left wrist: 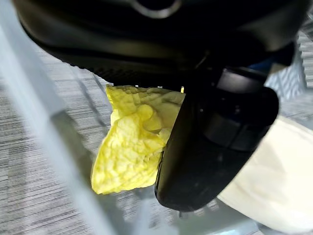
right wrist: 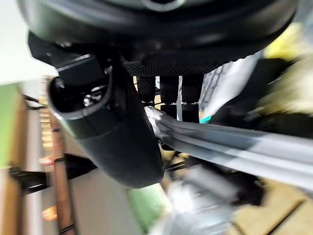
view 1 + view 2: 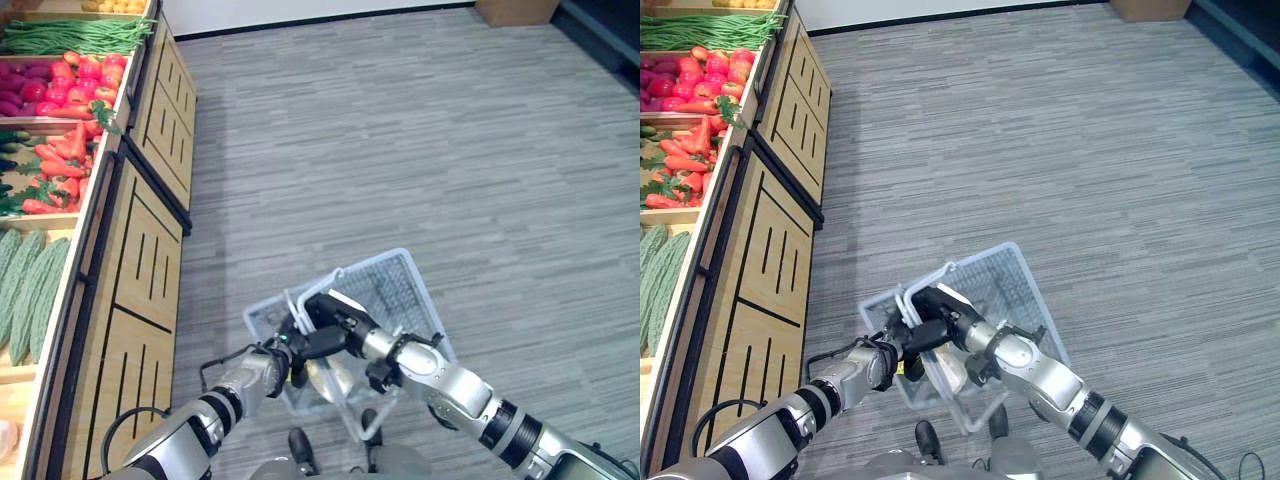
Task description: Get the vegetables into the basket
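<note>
A pale wire basket (image 3: 405, 275) hangs just above the grey floor in front of me. My right hand (image 3: 335, 315) is curled over its grey handle (image 2: 234, 147), and its thumb (image 2: 112, 132) shows beside the bars. Inside the basket lies a cabbage (image 1: 127, 147) with crinkled yellow leaves and a white stem, also visible through the wires (image 3: 335, 380). My left hand (image 3: 258, 372) is at the basket's near rim, right beside the right hand, with its thumb (image 1: 210, 147) in front of the cabbage. The left hand still holds the cabbage.
A wooden produce stand (image 3: 140, 260) runs along the left. It holds green beans (image 3: 80, 38), red tomatoes (image 3: 85, 80), carrots (image 3: 60, 165) and bumpy green gourds (image 3: 25, 290). A cardboard box (image 3: 515, 10) stands far off at the back right. Grey plank floor (image 3: 450, 150) stretches to the right.
</note>
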You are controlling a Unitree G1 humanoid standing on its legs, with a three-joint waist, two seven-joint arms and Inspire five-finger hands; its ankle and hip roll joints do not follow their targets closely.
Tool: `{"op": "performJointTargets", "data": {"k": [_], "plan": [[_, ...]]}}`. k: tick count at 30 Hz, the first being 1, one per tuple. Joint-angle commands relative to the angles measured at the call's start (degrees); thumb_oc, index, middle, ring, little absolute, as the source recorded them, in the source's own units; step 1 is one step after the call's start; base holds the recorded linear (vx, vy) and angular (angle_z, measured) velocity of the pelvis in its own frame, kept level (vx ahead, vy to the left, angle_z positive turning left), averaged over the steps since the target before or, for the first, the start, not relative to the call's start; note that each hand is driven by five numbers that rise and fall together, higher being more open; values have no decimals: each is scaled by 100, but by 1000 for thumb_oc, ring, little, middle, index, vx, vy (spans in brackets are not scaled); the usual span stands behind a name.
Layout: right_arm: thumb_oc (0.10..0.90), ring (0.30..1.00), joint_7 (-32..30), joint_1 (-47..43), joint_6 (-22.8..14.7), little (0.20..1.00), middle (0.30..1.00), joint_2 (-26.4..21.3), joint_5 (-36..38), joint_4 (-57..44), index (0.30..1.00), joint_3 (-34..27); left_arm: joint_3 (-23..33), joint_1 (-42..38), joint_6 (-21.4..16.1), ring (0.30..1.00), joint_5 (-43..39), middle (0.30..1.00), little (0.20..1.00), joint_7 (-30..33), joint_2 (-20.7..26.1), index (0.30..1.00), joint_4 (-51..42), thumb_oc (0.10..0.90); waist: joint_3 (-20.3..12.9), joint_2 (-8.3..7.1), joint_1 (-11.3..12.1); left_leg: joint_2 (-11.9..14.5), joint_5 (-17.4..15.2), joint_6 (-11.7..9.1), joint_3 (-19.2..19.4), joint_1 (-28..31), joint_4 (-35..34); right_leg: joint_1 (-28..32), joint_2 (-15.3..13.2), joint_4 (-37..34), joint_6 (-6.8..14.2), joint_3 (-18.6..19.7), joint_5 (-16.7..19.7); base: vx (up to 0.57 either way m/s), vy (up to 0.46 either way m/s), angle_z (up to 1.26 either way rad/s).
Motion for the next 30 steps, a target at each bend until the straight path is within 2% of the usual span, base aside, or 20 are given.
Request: {"op": "performJointTargets", "data": {"k": [1,7,8,9,10,11,13,15,18,19,20,24,26,27,29,30], "plan": [[400,300,201,-803,-975,300,300,761,514,-835,300,-445,-57,-617,-174,300,108,300,300,192,-353,300,299,400,-219,-172,122,66,-715,-157,-50,-16,633,-130,-287,231,234,-283,-251,0,0,0],[400,300,168,-754,-895,300,300,682,611,-983,300,-466,-70,-644,-196,300,17,300,300,113,-131,300,-315,400,-215,-184,172,60,-767,-126,-99,-23,724,-85,-317,250,238,-338,-268,-2,2,1],[400,300,164,-754,-880,300,300,675,625,-988,300,-464,-76,-655,-194,531,16,531,531,101,-102,531,-396,565,-212,-186,177,63,-776,-124,-101,-24,736,-81,-318,250,238,-345,-270,-17,16,5],[400,300,158,-746,-876,300,300,663,630,-996,300,-478,-68,-649,-182,1000,-11,1000,1000,94,-71,1000,-466,900,-205,-182,185,65,-779,-122,-104,-24,740,-75,-320,251,237,-348,-275,-21,23,5],[400,300,115,-713,-759,300,300,618,554,-1072,300,-562,86,-450,-150,1000,98,1000,1000,189,244,1000,-675,900,-219,-161,238,57,-782,-118,-85,-1,726,-51,-332,247,237,-363,-275,0,0,0],[400,300,168,-712,-795,300,300,598,598,-1144,300,-609,35,-291,-307,1000,6,1000,1000,-85,373,1000,-959,900,-235,-146,276,51,-789,-115,-97,10,719,-44,-334,254,237,-369,-285,0,0,0],[400,300,169,-697,-826,300,300,631,403,-1013,300,-601,-73,-164,-319,1000,-9,1000,1000,-142,408,1000,-1149,900,-233,-122,291,43,-797,-105,-123,0,733,-34,-352,256,237,-403,-288,0,0,0],[400,300,16,-633,-747,300,300,665,-237,-550,300,-554,-101,-208,-297,1000,-41,1000,1000,-151,402,1000,-1245,900,-238,-89,291,30,-802,-93,-164,-1,731,-18,-375,258,244,-446,-294,-19,15,6],[400,300,-155,-428,-496,300,300,627,-1871,425,300,-667,-121,-340,-266,1000,-191,1000,1000,-147,409,1000,-1478,900,-282,-1,278,-3,-825,-75,-262,2,746,28,-406,288,242,-520,-345,-3,18,13],[400,300,-260,-324,-433,300,300,736,-2108,955,300,-724,-103,-374,-256,1000,-330,1000,1000,-149,433,1000,-1594,900,-306,35,274,-12,-839,-65,-303,14,758,60,-417,292,239,-552,-364,9,28,16],[400,300,-274,-205,-382,300,300,834,-2219,1424,300,-777,-85,-427,-236,1000,-448,1000,1000,-125,439,1000,-1676,900,-333,70,268,-26,-841,-65,-349,34,746,94,-426,299,234,-585,-391,17,20,13],[400,300,-342,-66,-359,300,300,880,-2611,2099,300,-866,-104,-376,-226,1000,-479,1000,1000,-139,431,1000,-1728,900,-381,110,258,-50,-841,-58,-428,72,715,160,-450,304,229,-644,-429,11,10,16],[400,300,-526,22,-343,300,300,1013,-2598,2830,300,-964,-141,-343,-236,1000,-475,1000,1000,-145,375,1000,-1659,900,-388,132,247,-59,-850,-61,-479,102,703,199,-449,324,231,-687,-465,7,-1,16],[400,300,-530,11,-360,300,300,1025,-2598,2853,300,-961,-143,-346,-237,1000,-474,1000,1000,-142,377,1000,-1654,900,-388,125,249,-61,-837,-59,-474,96,698,194,-450,314,226,-685,-452,2,1,8],[400,300,-688,-119,-380,300,300,1276,-2545,4141,300,-1093,-281,-639,-225,1000,-682,1000,1000,-158,30,1000,-1404,900,-405,149,194,-71,-822,-54,-507,89,680,190,-444,313,223,-689,-450,-12,8,5],[400,300,-647,-143,-399,300,300,1276,-2598,4287,300,-1115,-251,-610,-242,1000,-704,1000,1000,-146,56,1000,-1334,900,-407,152,199,-78,-818,-56,-513,92,668,190,-442,309,221,-689,-451,-7,8,4]]}}
